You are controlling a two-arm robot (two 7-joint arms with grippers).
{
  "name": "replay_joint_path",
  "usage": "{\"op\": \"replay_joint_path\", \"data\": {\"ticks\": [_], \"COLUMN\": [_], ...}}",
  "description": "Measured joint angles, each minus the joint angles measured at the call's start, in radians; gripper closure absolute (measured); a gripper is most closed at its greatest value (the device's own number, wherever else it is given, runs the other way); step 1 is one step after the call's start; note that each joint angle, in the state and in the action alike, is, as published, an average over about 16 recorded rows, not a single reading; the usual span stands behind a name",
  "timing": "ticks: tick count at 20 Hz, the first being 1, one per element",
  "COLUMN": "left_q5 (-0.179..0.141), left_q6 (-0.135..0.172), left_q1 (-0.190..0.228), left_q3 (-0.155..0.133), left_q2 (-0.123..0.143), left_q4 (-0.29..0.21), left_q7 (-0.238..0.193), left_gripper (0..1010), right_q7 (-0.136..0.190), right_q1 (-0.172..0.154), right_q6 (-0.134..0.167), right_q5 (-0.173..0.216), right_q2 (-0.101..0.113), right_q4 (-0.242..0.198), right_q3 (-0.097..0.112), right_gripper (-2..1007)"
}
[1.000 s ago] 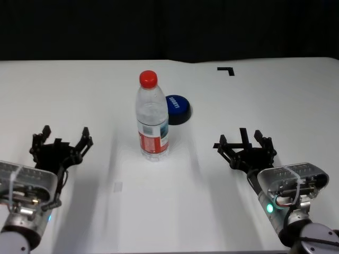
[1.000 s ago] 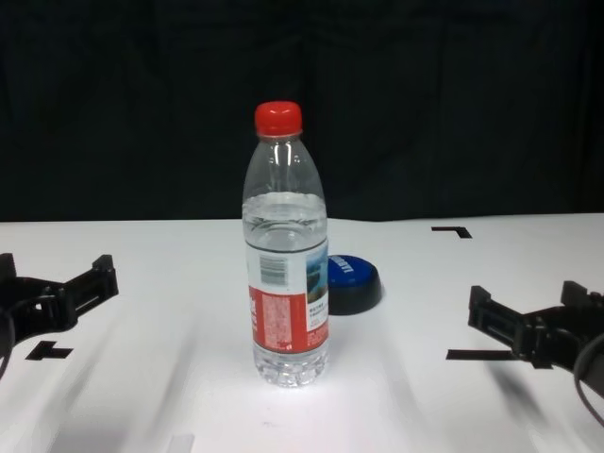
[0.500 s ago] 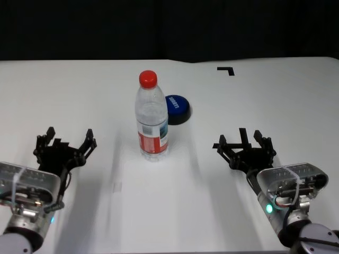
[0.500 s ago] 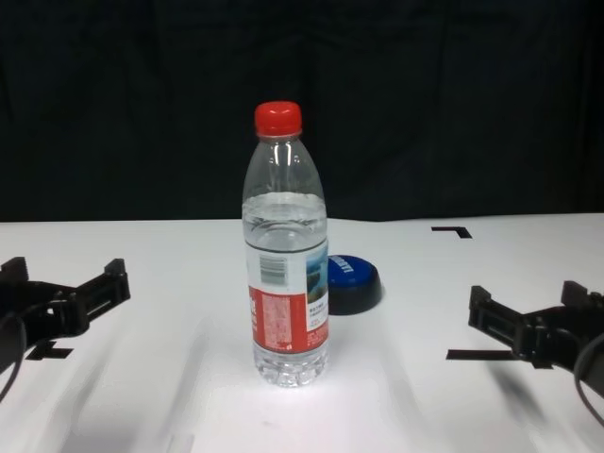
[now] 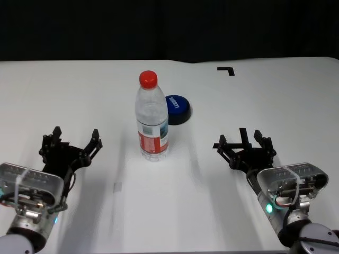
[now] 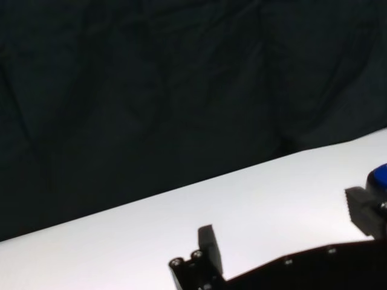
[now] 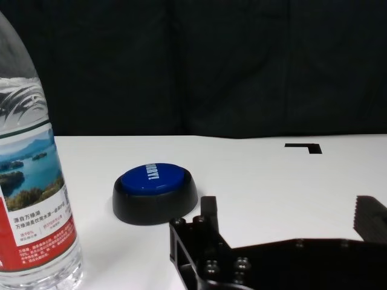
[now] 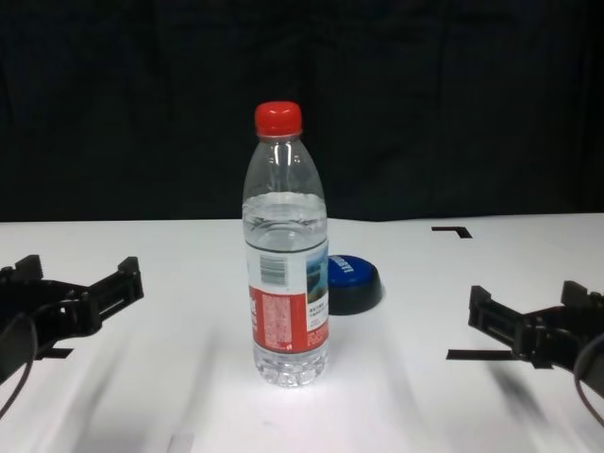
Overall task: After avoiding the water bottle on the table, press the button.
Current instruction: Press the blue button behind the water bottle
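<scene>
The water bottle [image 5: 152,117] [image 8: 288,250] [image 7: 33,181] stands upright at the middle of the white table [image 5: 254,100], clear with a red cap. Just behind it to the right sits the blue button [image 5: 177,108] [image 8: 351,281] [image 7: 155,192] on its black base, partly hidden by the bottle in the chest view. My left gripper [image 5: 71,147] [image 8: 75,293] [image 6: 290,232] is open, low over the table to the left of the bottle and nearer to me, holding nothing. My right gripper [image 5: 243,144] [image 8: 533,316] [image 7: 290,226] is open and empty at the right.
A black tape corner mark [image 5: 226,70] lies at the far right of the table. A short black tape strip [image 8: 469,355] lies by my right gripper. A black backdrop hangs behind the table's far edge.
My left gripper has moved right, toward the bottle. The right arm, the bottle and the button have not moved.
</scene>
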Motion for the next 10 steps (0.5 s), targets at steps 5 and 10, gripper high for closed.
{"op": "replay_joint_path", "data": {"ticks": [5, 10], "left_q5": [-0.011, -0.019], "left_q6": [-0.007, -0.011], "left_q1": [0.0, 0.0], "left_q3": [0.006, 0.012], "left_q2": [0.008, 0.016], "left_q4": [0.001, 0.002], "left_q7": [-0.009, -0.017], "left_gripper": [7, 7], "right_q7": [0.0, 0.0], "right_q1": [0.0, 0.0], "right_q6": [0.0, 0.0], "right_q5": [0.0, 0.0], "right_q2": [0.0, 0.0], "right_q4": [0.0, 0.0], "right_q3": [0.0, 0.0], "right_gripper": [3, 2]}}
